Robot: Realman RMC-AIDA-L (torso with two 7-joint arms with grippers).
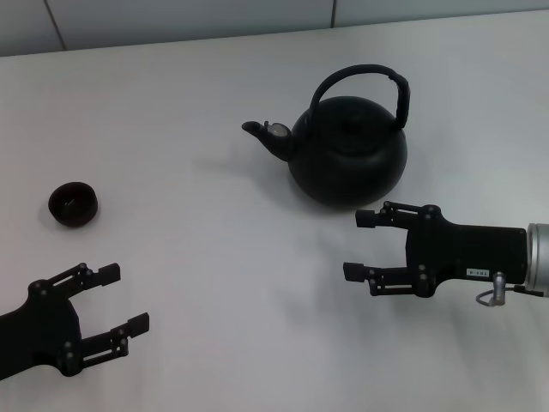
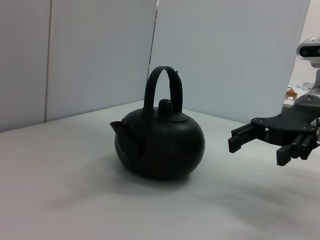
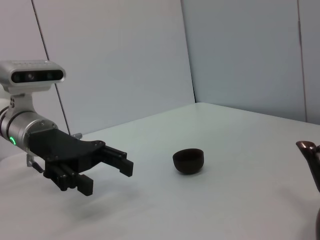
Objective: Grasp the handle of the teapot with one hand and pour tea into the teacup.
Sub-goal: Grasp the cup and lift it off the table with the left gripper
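Approach step: right gripper (image 1: 353,245) open, empty, just beside teapot (image 1: 347,150). Next: rise to handle (image 1: 360,79). Left gripper (image 1: 120,299) open, idle; teacup (image 1: 73,203) unfilled.

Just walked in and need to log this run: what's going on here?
Nothing is being held. The teapot stands on the table, spout toward the robot's left, handle upright. The right tool hovers open just in front of the pot, not touching it. The left tool is open near the table's front, with the teacup beyond it, upright and well apart from the pot. No pouring has begun.
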